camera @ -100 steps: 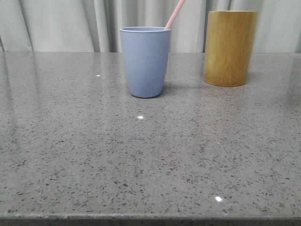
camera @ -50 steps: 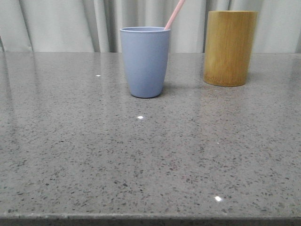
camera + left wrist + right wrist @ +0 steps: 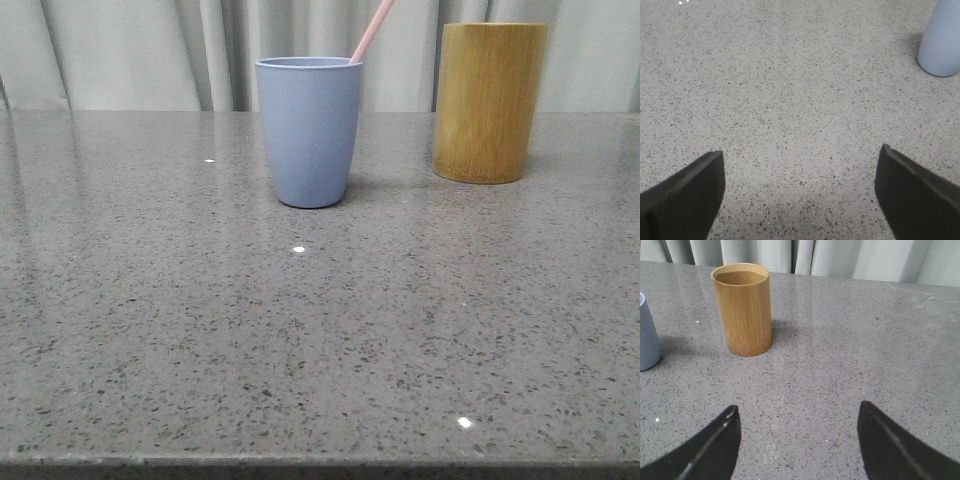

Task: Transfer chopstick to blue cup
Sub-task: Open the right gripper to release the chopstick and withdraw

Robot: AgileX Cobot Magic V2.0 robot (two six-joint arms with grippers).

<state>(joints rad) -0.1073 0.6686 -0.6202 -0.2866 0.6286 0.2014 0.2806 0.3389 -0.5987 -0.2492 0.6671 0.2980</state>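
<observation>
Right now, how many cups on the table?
2: the blue cup near centre with the chopstick in it, and the wooden cup to its right.

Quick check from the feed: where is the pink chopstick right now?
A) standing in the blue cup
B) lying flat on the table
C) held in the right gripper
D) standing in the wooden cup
A: in the front view the chopstick rises slanted out of the blue cup, leaning on its rim.

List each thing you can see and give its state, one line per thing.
Chopstick: in the blue cup, leaning right.
Blue cup: upright, holding the chopstick.
Wooden cup: upright, looks empty.
Left gripper: fingers open, holding nothing.
Right gripper: fingers open, holding nothing.
</observation>
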